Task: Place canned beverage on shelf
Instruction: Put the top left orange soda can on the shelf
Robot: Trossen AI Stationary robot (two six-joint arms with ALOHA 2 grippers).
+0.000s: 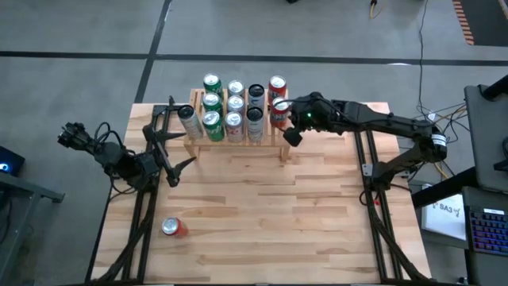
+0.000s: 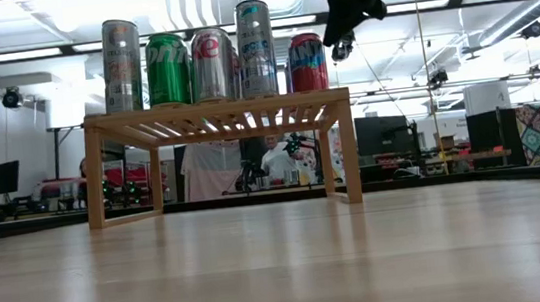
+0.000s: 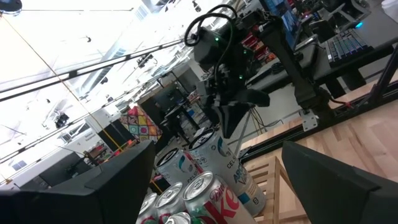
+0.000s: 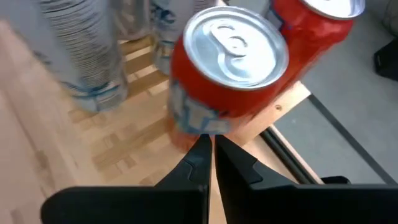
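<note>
The light-wood shelf point(image 1: 238, 141) stands at the table's far edge with several cans upright on its slatted top. A red can point(image 1: 279, 112) stands at its right end, also seen in the right wrist view point(image 4: 227, 68). My right gripper point(image 1: 290, 135) point(image 4: 210, 146) hovers shut just right of and above that can point(image 2: 307, 62), with nothing between its fingers point(image 2: 343, 48). My left gripper point(image 1: 182, 144) point(image 3: 217, 149) waits open at the shelf's left end, higher than the cans. One more red can point(image 1: 174, 228) is on the table, near left.
The plank tabletop point(image 1: 262, 214) in front of the shelf is bare wood apart from the loose can. Arm mounts and cables stand at both table sides point(image 1: 373, 171). People and equipment show in the room beyond the shelf point(image 2: 251, 163).
</note>
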